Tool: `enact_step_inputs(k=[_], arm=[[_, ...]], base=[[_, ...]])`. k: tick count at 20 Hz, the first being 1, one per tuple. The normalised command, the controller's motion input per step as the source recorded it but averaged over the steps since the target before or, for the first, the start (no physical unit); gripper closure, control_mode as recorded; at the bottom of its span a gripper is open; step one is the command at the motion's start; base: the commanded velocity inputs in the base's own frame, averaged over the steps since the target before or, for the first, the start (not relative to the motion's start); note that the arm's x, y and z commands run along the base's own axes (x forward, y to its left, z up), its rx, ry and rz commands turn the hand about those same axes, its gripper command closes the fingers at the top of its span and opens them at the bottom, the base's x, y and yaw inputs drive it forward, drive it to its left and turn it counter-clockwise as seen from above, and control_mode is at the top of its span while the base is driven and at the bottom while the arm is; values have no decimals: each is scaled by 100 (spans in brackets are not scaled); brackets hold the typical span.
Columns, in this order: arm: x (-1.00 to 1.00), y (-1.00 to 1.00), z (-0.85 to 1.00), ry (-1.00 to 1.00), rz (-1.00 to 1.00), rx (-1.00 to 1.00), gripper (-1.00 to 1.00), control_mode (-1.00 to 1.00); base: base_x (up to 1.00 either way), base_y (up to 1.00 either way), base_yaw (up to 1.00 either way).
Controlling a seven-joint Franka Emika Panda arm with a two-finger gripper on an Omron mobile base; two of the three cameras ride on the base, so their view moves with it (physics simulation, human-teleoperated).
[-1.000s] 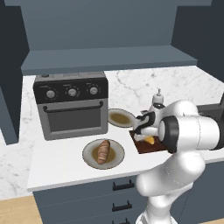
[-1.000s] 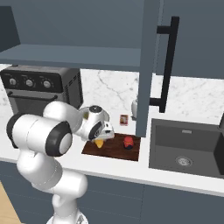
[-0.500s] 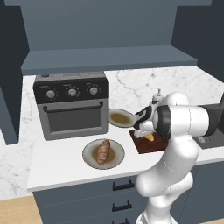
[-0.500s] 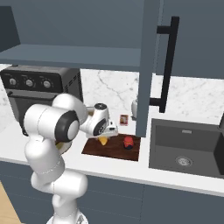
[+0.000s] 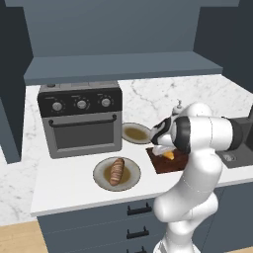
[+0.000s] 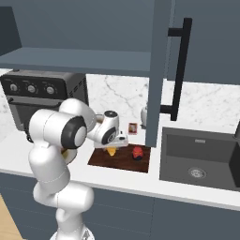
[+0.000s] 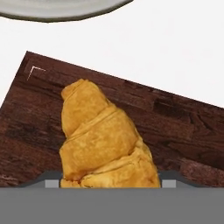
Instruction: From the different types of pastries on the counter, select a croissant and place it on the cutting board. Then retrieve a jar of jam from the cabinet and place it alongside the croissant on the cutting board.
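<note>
The yellow-orange croissant (image 7: 100, 140) sits between my gripper's (image 7: 109, 180) finger tips, and the gripper is shut on it. It hangs just above the dark reddish-brown cutting board (image 7: 183, 118), over its left part. In the right base view the gripper (image 6: 115, 146) holds the croissant (image 6: 111, 151) over the board (image 6: 117, 160), and a small red jar of jam (image 6: 137, 152) stands on the board's right part. From the left base view the croissant (image 5: 169, 155) shows under the hand, above the board (image 5: 159, 164). The cabinet ledge (image 5: 123, 66) runs above the counter (image 5: 64, 183).
A brown striped pastry (image 5: 117, 170) lies on a plate near the counter's front. An empty plate (image 5: 136, 132) is behind the board. A toaster oven (image 5: 81, 116) stands left, a sink (image 6: 201, 159) right. An open cabinet door (image 6: 157, 70), a white bottle (image 6: 144, 115) and a red packet (image 6: 133, 128) stand near the board.
The arm's upper links have swung round while the hand has stayed over the cutting board with the croissant in it. The jar has not moved.
</note>
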Motion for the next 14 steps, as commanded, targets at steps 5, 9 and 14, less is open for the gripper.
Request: enact_step_inputs(k=[5,9,14], arm=[[0,5,-27,10,0,0,-100,-100],[0,6,-10,6,0,0,-100,-100],[-10,0,2,3,0,0,-100,-100]], base=[[0,0,0],[0,0,0],[0,0,0]])
